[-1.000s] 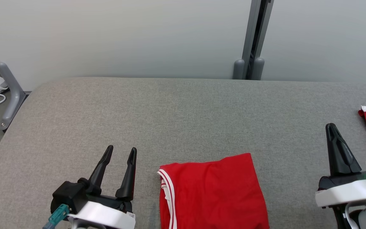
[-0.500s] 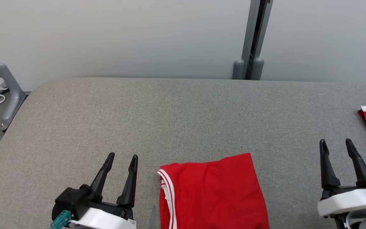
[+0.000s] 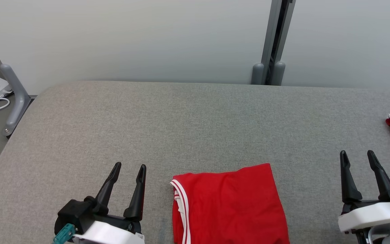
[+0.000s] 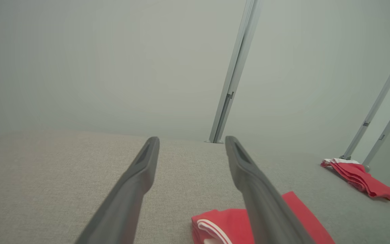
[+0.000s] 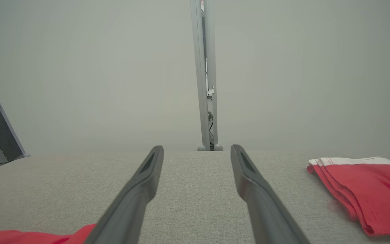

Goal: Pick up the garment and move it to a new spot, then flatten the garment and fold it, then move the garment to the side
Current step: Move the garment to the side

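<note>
Both pairs stood spread and empty: left fingers (image 3: pixel 138 189), right fingers (image 3: pixel 347 179). Right pair had rotated since a second earlier (head camera also shifted slightly). Folded red garment (image 3: pixel 229 203) lay flat on grey desk (image 3: pixel 181 118) between them, touching neither.

Garment (image 3: pixel 229 203): smooth matt cloth. Table (image 3: pixel 195 128): coarse woven grey fabric. Left pincer (image 3: pixel 130 166): matt black plastic.

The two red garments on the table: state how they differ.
The near garment lies front and centre; the side garment lies at the far right. The near garment is a flat squarish fold with white trim along its left; the side garment shows stacked layers. Both are red with white trim.
</note>
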`<state>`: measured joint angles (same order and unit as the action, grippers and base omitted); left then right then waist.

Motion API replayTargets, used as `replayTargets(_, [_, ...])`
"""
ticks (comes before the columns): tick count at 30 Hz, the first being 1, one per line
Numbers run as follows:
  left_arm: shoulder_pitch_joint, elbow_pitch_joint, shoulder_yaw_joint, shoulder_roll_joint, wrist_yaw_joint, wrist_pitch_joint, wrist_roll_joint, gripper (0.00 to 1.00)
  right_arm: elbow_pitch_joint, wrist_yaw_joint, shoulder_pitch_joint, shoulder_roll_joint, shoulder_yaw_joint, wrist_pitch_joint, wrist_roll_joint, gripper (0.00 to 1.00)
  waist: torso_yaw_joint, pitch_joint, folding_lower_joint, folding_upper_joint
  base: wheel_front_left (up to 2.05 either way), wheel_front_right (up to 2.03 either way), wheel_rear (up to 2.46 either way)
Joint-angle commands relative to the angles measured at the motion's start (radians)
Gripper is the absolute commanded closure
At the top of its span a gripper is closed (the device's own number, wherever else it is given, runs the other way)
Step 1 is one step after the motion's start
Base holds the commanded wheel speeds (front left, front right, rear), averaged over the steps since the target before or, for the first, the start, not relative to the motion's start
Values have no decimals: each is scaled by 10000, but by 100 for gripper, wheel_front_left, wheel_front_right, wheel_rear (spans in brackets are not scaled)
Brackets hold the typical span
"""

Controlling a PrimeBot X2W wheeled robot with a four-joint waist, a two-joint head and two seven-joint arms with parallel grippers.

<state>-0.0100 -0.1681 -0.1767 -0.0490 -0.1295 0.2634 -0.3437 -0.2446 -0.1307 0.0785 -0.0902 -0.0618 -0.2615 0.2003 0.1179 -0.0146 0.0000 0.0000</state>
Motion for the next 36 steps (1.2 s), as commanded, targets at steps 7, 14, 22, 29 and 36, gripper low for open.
replayTargets(7, [-120, -14, 24, -40, -20, 8, -35, 0, -112, 0, 45, -125, -33, -29, 99, 0, 100, 53, 0, 0, 0, 0, 0])
replayTargets(14, [-135, 21, 17, -40, -20, 8, -45, 0, -114, 0, 21, -132, -66, -29, 99, 0, 183, 138, 0, 0, 0, 0, 0])
replayTargets(22, [-292, -49, -133, -38, -20, 8, -57, 0, -1706, 1, 126, -529, 2162, -15, 2092, 0, 335, 400, 0, 0, 0, 0, 0])
replayTargets(29, [-430, -162, -215, -43, -20, 8, -79, 0, -2797, 0, 567, -1165, 4240, 603, 3997, 0, 572, 497, 0, 0, 0, 0, 0])
replayTargets(36, [-493, -170, -267, -40, -20, 8, -63, 0, -3249, 0, 1051, -1717, 5823, 1163, 5844, 0, 881, 594, 0, 0, 0, 0, 0])
